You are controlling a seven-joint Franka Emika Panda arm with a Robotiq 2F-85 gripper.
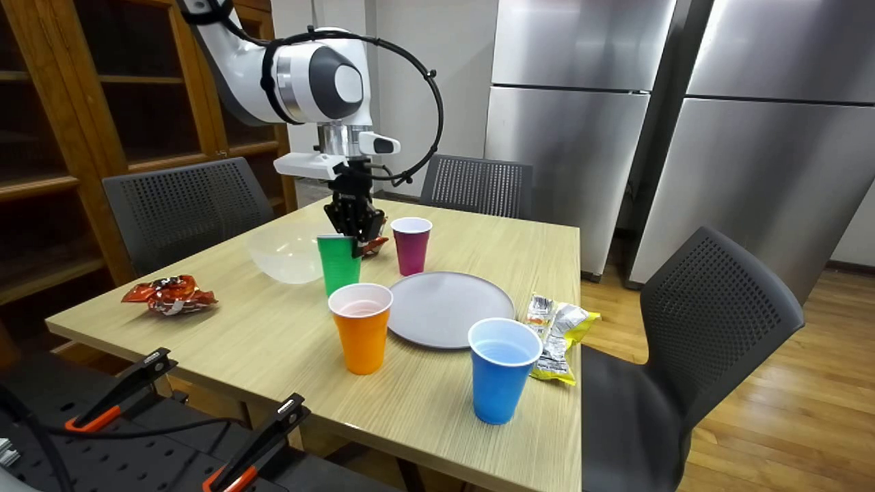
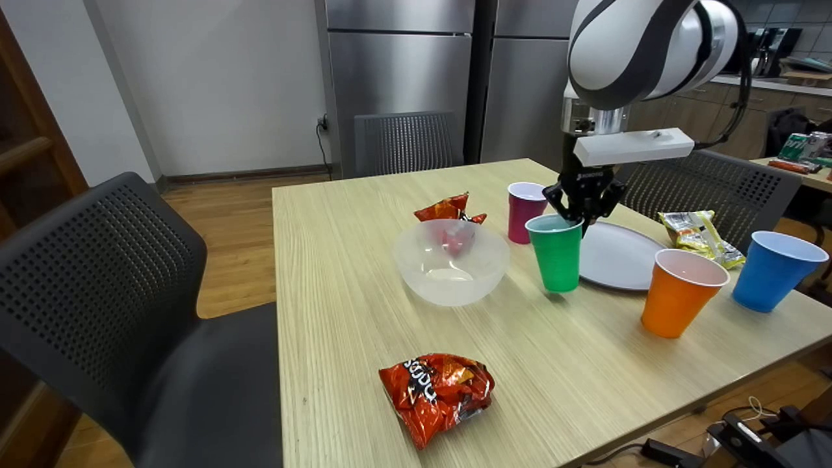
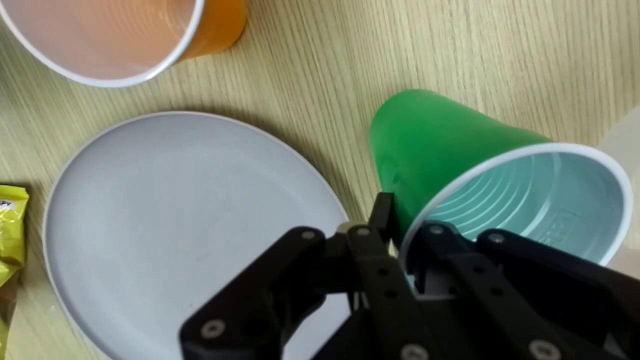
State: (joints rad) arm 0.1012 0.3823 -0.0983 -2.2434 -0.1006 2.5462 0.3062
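My gripper (image 3: 406, 232) is shut on the wall of a green cup (image 3: 430, 135) at its white rim. One finger is inside the cup and one outside. The cup shows in both exterior views (image 1: 340, 270) (image 2: 558, 260), nearly upright; its base is at or just above the table, and I cannot tell which. Its inside looks empty in the wrist view. A grey plate (image 3: 195, 215) lies beside the gripper. A translucent bowl (image 2: 448, 286) stands on the cup's other side. A purple cup (image 1: 411, 249) stands behind the gripper, and an orange cup (image 1: 364, 338) is nearby.
A blue cup (image 1: 502, 383) and a yellow bag (image 1: 559, 335) are beyond the plate. One red bag (image 2: 448, 208) lies behind the bowl, another (image 2: 442, 396) near the table's side. Dark chairs (image 1: 718, 294) surround the table (image 1: 273, 342). Clamps (image 1: 260, 437) sit by the near edge.
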